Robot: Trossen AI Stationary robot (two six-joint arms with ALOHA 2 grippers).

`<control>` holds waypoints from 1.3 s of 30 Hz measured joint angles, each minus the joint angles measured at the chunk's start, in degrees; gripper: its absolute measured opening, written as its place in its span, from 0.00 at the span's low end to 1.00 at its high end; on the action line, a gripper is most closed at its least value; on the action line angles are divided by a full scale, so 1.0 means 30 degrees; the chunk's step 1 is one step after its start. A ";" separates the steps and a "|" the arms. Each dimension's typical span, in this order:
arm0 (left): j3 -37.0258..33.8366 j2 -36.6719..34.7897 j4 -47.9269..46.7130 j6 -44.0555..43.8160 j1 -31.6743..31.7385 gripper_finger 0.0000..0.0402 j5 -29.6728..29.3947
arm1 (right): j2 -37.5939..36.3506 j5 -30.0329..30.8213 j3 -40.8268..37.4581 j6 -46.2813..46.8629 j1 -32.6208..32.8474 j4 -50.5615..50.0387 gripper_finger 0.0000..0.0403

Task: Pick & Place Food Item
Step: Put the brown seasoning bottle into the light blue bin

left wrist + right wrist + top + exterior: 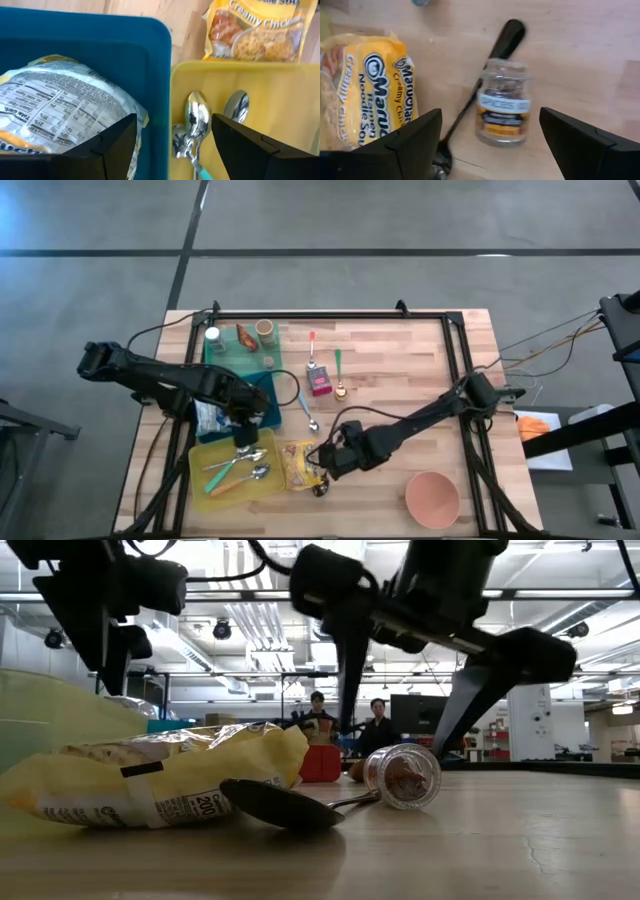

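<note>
High view: my right gripper (325,472) hangs near the table's front edge, over the spice jar (320,489), beside the noodle packet (298,463).
Right jaws: spread wide with nothing between them; in my right wrist view the jar (503,102) lies on its side on the wood, in the gap between my two fingers but apart from both.
Left jaws: my left gripper (246,436) hovers over the seam between the blue bin (268,402) and the yellow tray (216,455), fingers apart and holding nothing.
Task's thing: I take the jar as the item in hand, though the noodle packet could equally be meant; both rest on bare table, in no container.
Done so far: a silver food bag (60,112) already lies in the blue bin, and spoons (196,120) lie in the yellow tray.
Left to do: by my judgement, close on the jar, lift it and set it down somewhere; which place, I cannot tell.
In the way: a dark spoon (492,65) lies touching or just beside the jar, and the packet is near my other finger, so a closing grip may drag either.
Around: a pink bowl (432,498) sits well apart at the front right; a small red carton (320,381) and loose cutlery lie mid-table.
Beyond: people (345,720) stand far behind the table.
</note>
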 joint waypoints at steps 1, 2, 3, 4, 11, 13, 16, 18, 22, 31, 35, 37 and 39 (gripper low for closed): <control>0.0000 -0.0018 -0.0205 0.0262 0.0006 0.65 0.0000 | 0.0240 0.0014 0.0244 -0.0015 -0.0025 0.0046 0.83; 0.0000 -0.0028 -0.0378 0.0527 0.0027 0.65 -0.0003 | 0.0502 0.0015 0.0465 -0.0028 -0.0039 -0.0063 0.83; 0.0000 -0.0031 -0.0492 0.0832 0.0062 0.65 -0.0003 | 0.0811 -0.0015 0.0789 -0.0034 -0.0065 -0.0438 0.83; 0.0000 -0.0031 -0.0565 0.1130 0.0091 0.65 -0.0002 | 0.1107 -0.0029 0.1144 -0.0063 -0.0069 -0.0848 0.83; -0.0080 -0.0031 -0.0665 0.2484 0.0369 0.65 0.0000 | 0.3342 -0.0385 0.4403 -0.0094 -0.0134 -0.4823 0.83; -0.0080 -0.0031 -0.0663 0.2781 0.0400 0.65 -0.0006 | 0.3935 -0.0709 0.5060 -0.0387 -0.0186 -0.5671 0.83; -0.0080 -0.0031 -0.0651 0.3276 0.0530 0.65 0.0000 | 0.4735 -0.0969 0.5970 -0.0575 -0.0252 -0.6262 0.82; -0.0080 -0.0031 -0.0650 0.3562 0.0650 0.65 0.0003 | 0.5111 -0.0969 0.6718 -0.0582 -0.0258 -0.6941 0.80; -0.0080 -0.0024 -0.0650 0.3693 0.0839 0.65 0.0000 | 0.5402 -0.0913 0.7521 -0.0874 -0.0237 -0.7836 0.70; -0.0080 -0.0017 -0.0737 0.3780 0.0875 0.65 0.0001 | 0.5477 -0.1016 0.7338 -0.0985 -0.0237 -0.7967 0.46; -0.0080 -0.0017 -0.0796 0.3813 0.0875 0.65 0.0001 | 0.5470 -0.1005 0.7295 -0.1457 -0.0237 -0.7931 0.47; -0.0080 -0.0017 -0.0796 0.3831 0.0875 0.65 0.0004 | 0.5470 -0.0984 0.7287 -0.1540 -0.0237 -0.7924 0.48; -0.0080 -0.0017 -0.0796 0.3831 0.0875 0.65 0.0007 | 0.5470 -0.0910 0.7308 -0.1923 -0.0187 -0.7923 0.48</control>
